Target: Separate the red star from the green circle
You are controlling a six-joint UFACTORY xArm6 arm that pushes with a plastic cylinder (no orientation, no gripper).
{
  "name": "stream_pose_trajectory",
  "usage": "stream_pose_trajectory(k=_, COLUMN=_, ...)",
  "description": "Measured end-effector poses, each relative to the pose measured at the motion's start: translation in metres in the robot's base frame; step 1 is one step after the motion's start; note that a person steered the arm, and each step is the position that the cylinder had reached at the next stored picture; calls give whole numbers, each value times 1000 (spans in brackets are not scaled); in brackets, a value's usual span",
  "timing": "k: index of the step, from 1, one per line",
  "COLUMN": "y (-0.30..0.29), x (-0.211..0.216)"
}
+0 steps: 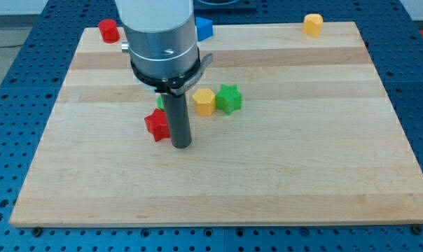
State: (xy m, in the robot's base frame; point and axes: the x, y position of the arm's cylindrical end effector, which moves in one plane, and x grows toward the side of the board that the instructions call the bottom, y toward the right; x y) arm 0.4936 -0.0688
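Note:
The red star lies left of the board's middle. My tip rests on the board right beside it, on its right side and slightly lower. A sliver of green, likely the green circle, shows just above the red star; the rod and arm hide most of it. The rod rises from the tip into the grey arm housing.
A yellow block and a green star sit touching just right of the rod. A red block is at the top left edge, a blue block at the top middle, a yellow block at the top right.

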Motion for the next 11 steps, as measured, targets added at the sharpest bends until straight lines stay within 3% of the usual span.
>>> stream_pose_trajectory(k=2, y=-56, x=-39)
stream_pose_trajectory(k=6, y=-35, x=-90)
stream_pose_trajectory(k=8, y=-91, x=-100)
stream_pose_trajectory(k=11, y=-102, x=-122)
